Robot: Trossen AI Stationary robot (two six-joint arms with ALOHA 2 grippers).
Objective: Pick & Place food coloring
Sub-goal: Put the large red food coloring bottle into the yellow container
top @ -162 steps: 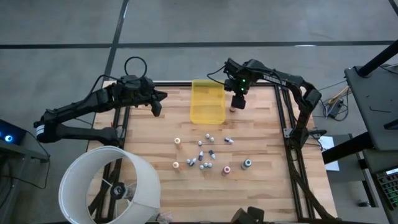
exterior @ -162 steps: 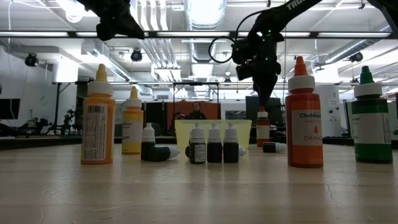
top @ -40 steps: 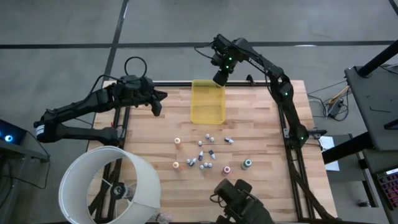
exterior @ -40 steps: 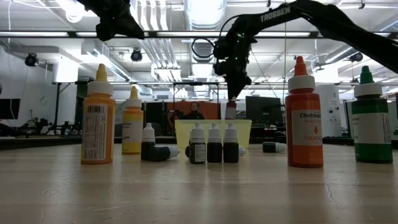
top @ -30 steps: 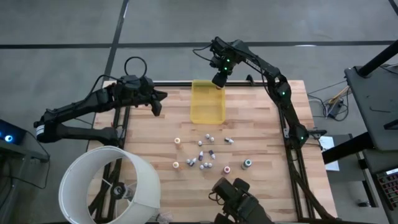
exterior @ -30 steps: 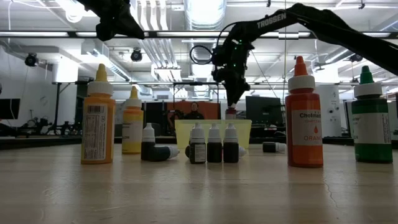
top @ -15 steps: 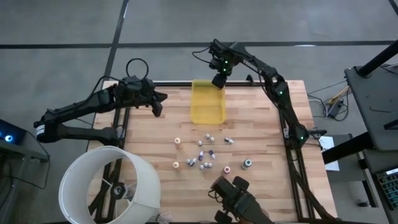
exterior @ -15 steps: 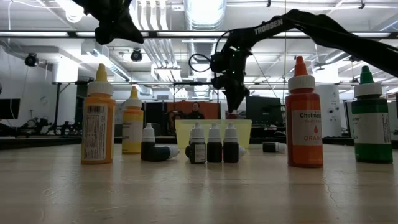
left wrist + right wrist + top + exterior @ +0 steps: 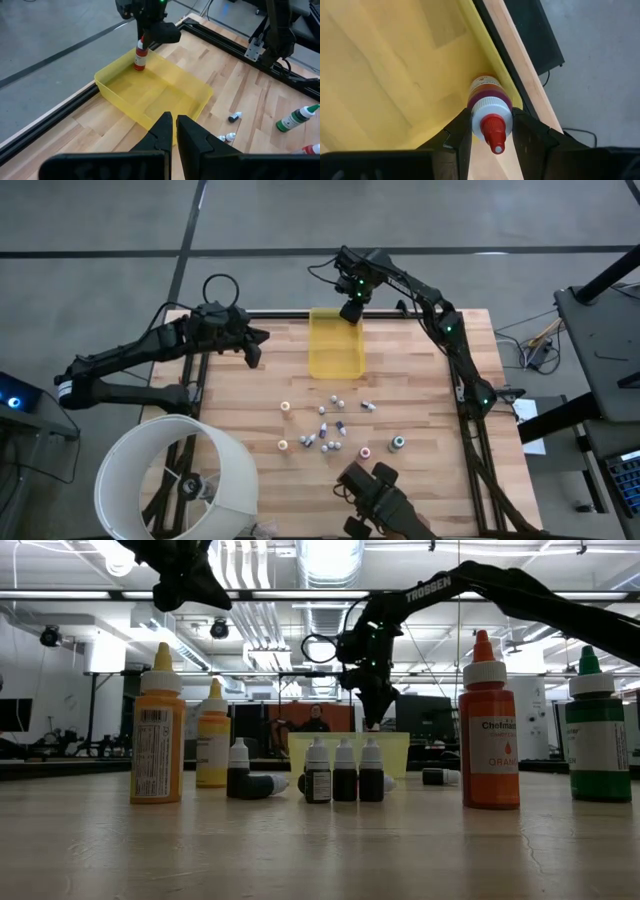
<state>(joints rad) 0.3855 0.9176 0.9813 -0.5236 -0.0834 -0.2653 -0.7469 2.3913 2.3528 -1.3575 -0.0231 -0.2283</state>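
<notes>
Moved since the previous frames: right gripper (image 9: pixel 352 310), from beside the tray's right side to above its far right corner, fingers clamped on a red-capped bottle (image 9: pixel 489 107) held upright just inside the tray wall. Left gripper (image 9: pixel 174 131): fingers pressed together, nothing between them, parked over the table's far left.
Surface: pale wooden butcher-block table (image 9: pixel 420 405), black metal frame.
Room: grey floor; industrial ceiling lights in low view.
Tray (image 9: pixel 333 350): translucent yellow plastic, rectangular, thin-walled.
Food coloring (image 9: pixel 330 430): tiny round bottles, scattered cluster, near centre, some standing, some lying flat.
</notes>
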